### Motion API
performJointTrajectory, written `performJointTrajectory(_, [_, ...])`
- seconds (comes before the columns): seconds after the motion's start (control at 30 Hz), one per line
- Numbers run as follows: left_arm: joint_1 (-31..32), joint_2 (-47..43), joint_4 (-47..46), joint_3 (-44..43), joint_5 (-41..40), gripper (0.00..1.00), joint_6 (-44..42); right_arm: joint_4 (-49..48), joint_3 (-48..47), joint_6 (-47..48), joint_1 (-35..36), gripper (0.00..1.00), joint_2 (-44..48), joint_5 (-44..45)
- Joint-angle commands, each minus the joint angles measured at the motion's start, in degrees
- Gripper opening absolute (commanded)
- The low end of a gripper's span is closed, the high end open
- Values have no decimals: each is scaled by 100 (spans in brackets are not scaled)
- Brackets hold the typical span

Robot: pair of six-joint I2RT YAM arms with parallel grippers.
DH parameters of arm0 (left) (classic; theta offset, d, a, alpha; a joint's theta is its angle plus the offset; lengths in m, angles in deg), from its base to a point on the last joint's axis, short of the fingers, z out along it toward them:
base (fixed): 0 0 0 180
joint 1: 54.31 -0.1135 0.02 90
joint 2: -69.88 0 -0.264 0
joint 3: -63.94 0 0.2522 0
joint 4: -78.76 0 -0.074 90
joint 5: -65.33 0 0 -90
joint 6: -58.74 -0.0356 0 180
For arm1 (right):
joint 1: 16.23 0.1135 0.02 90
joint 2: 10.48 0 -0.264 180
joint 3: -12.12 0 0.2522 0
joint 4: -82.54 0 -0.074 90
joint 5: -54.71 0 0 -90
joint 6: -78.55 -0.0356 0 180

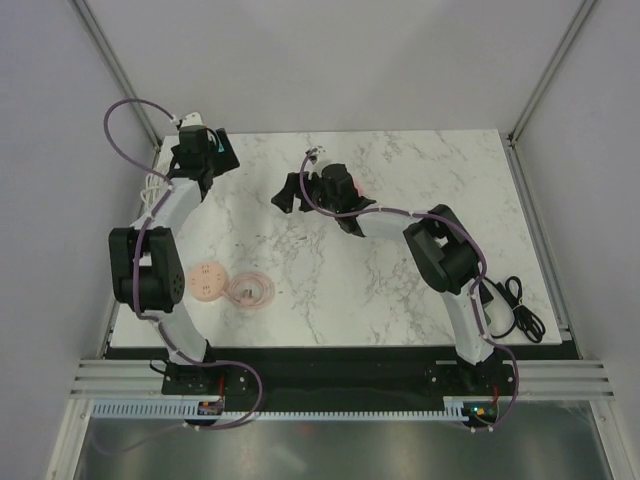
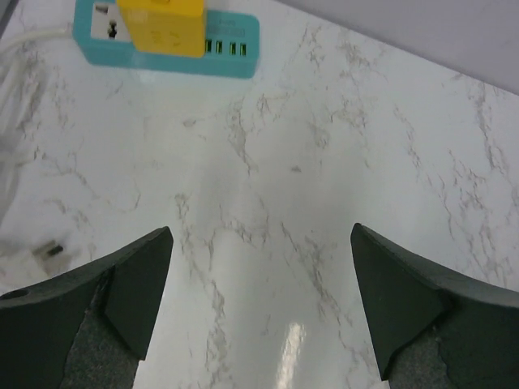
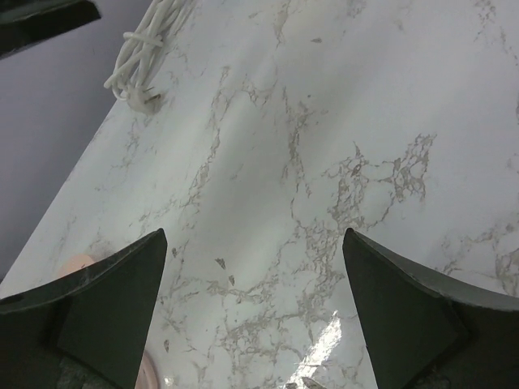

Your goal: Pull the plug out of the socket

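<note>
Yellow plug sits on teal socket strip, far-left corner of table. Left claw released, empty, near strip. Right claw released, empty, mid-table.

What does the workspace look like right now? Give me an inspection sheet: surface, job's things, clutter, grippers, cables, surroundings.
Surface: marble tabletop, bare under both sets of fingers.
Job's things: teal power strip at the far left corner; yellow plug seated on it, not yet pulled.
Clutter: pink discs beside the left arm; small dark bit near the left fingers.
Grippers: left gripper open, empty, short of the strip; right gripper open, empty, over mid table.
Cables: white cord bundle at the left edge; black cord by the right arm's base.
Surroundings: grey walls on three sides; nothing else seen.
</note>
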Motion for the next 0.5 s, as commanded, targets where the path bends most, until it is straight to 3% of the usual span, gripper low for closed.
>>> performJointTrajectory(0.0, [-62, 974, -1455, -853, -590, 98, -1063, -105, -371, 458, 41, 98, 51, -245])
performJointTrajectory(0.2, [-334, 2410, -1052, -2635, -467, 97, -1256, -315, -477, 416, -47, 98, -71, -482])
performJointTrajectory(0.3, [-405, 2903, -1016, -3112, -642, 97, -1528, -438, -521, 239, -152, 98, -213, -684])
performJointTrajectory(0.47, [-677, 3184, -1025, -3316, -73, 97, -1775, -561, -398, 142, -267, 98, -186, -729])
